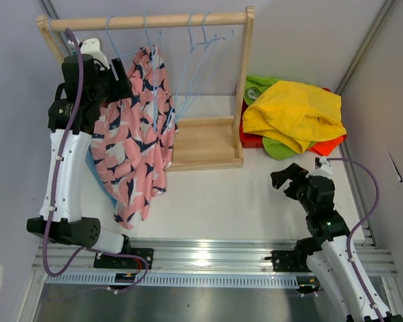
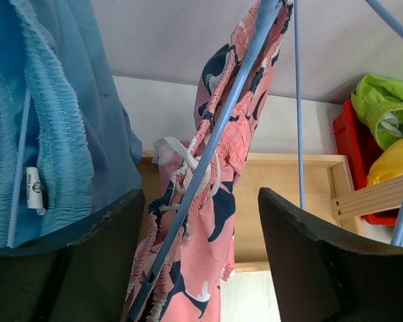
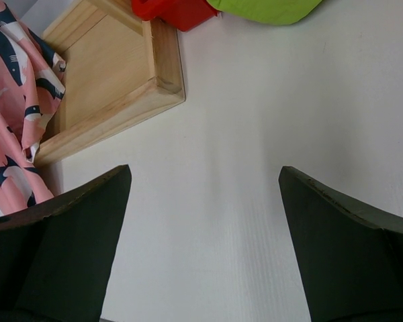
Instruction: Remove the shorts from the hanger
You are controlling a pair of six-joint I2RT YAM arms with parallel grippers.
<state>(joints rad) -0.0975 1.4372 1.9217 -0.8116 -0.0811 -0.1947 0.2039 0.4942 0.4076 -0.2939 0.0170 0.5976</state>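
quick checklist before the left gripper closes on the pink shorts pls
1. Pink shorts sit inside the left gripper: ok.
2. Jaws wide enough, cloth not yet pinched: ok.
3. Only cloth in the gap: not ok, the blue hanger wire runs through it too and would likely be caught.
4. Light blue shorts clear of the grip: cannot tell, they hang right down to one finger.
5. Right gripper open and out of the way, low over bare table: ok.
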